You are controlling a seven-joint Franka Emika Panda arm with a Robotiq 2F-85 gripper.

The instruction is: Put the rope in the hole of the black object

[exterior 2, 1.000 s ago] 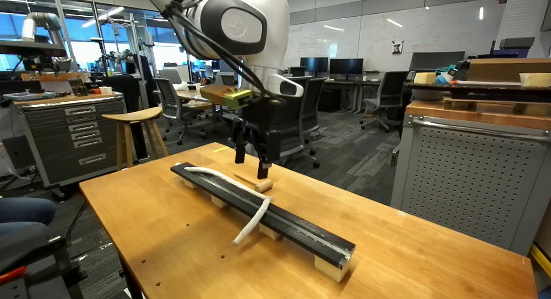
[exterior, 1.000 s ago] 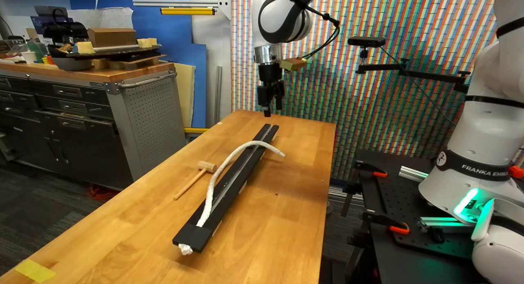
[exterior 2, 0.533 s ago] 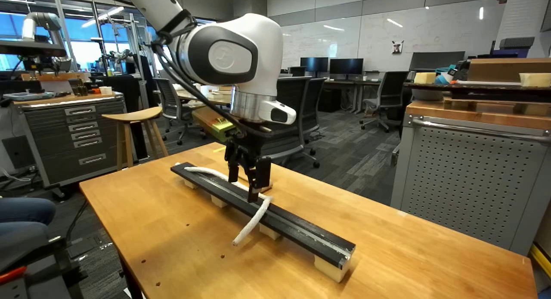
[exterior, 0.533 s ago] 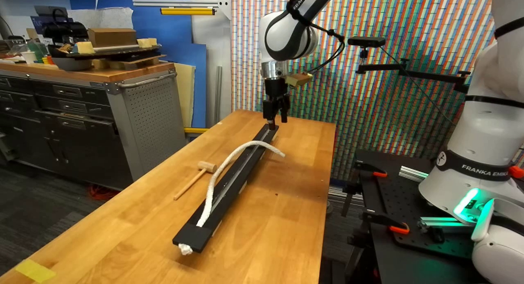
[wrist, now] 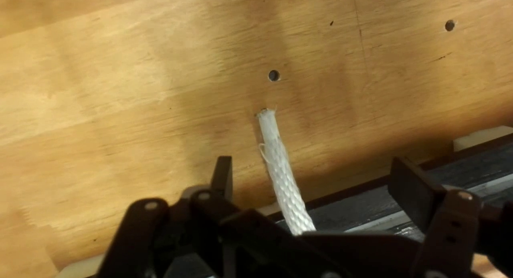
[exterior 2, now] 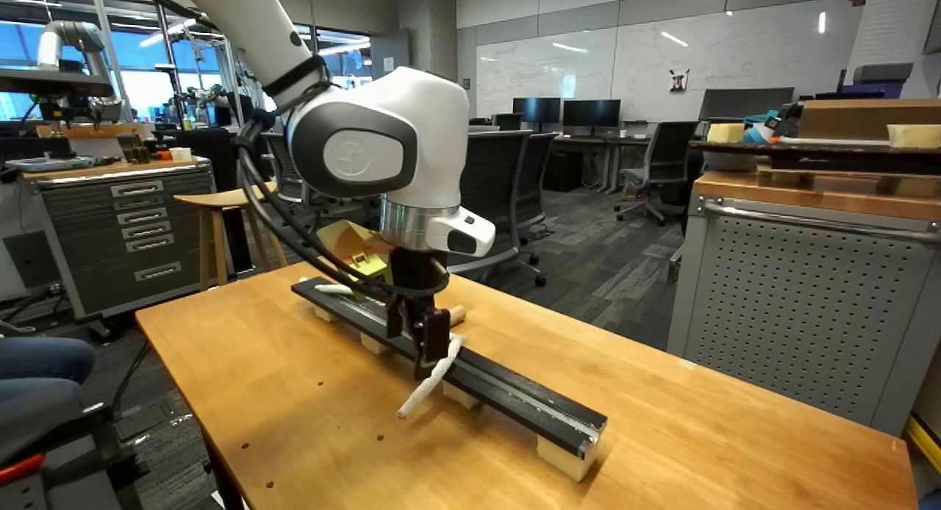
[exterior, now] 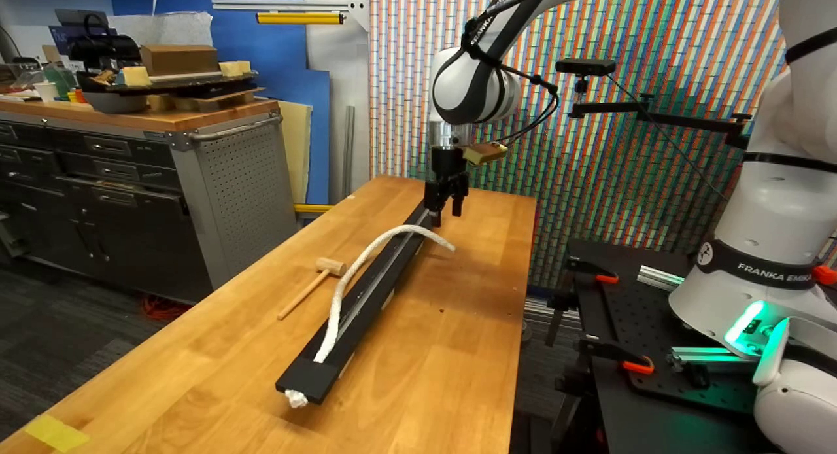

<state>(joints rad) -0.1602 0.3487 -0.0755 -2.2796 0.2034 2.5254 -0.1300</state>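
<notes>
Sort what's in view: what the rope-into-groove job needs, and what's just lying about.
Part of the job:
black bar
groove along the bar's top
rope, its free end out past the bar's side
gripper, open

Just lying about:
wooden mallet beside the bar
yellow tape
brown box
wooden stool in the background

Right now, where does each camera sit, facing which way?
Exterior view: beyond the black bar's white-tipped end, facing the striped wall; arm, gripper, base show.
Exterior view: near the opposite end, facing the whiteboard; arm, gripper show.
Wrist view: carried by the arm, facing down at the rope; fingers show.
Both exterior views share bar, rope and gripper.
</notes>
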